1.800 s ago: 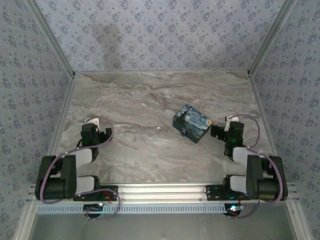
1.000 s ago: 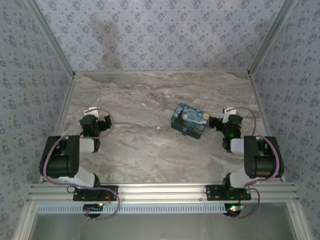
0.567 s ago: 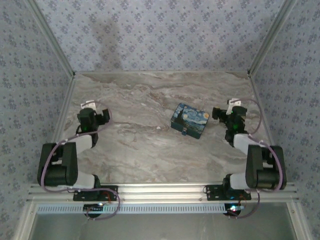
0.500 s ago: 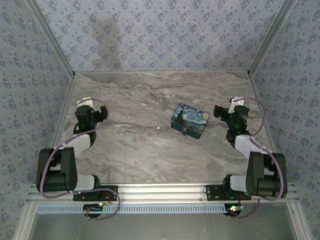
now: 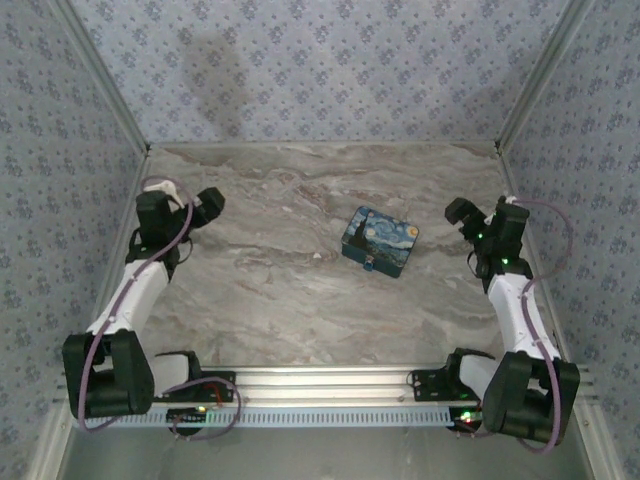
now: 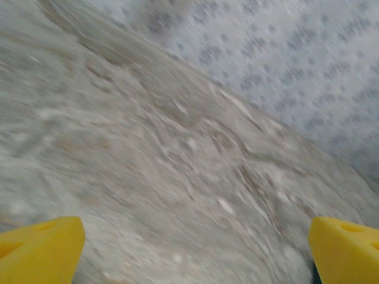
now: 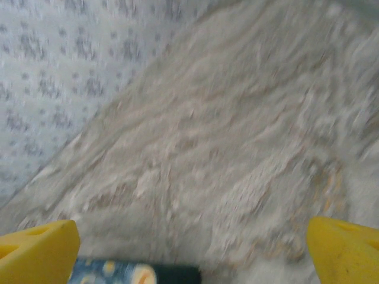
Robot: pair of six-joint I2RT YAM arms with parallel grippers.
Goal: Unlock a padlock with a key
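Floral-print walls [image 5: 320,70] are enclosing a marble table [image 5: 280,300]. The left gripper [image 5: 210,200] is hanging over the far-left side, jaws spread wide, gripping nothing. The right gripper [image 5: 458,212] is hovering far right, likewise spread and empty. A night-sky box [image 5: 380,240] is sitting right of centre. The padlock [image 5: 370,265] is showing as a tiny bluish bit touching the box's near edge, too small for detail. A pale speck [image 5: 318,257] is lying near the box's left.

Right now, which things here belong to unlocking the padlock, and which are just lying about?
For the job: padlock, tiny, at the near edge of the painted box; the box itself; left claw and right claw, both open.
Lying about: white speck on the table.
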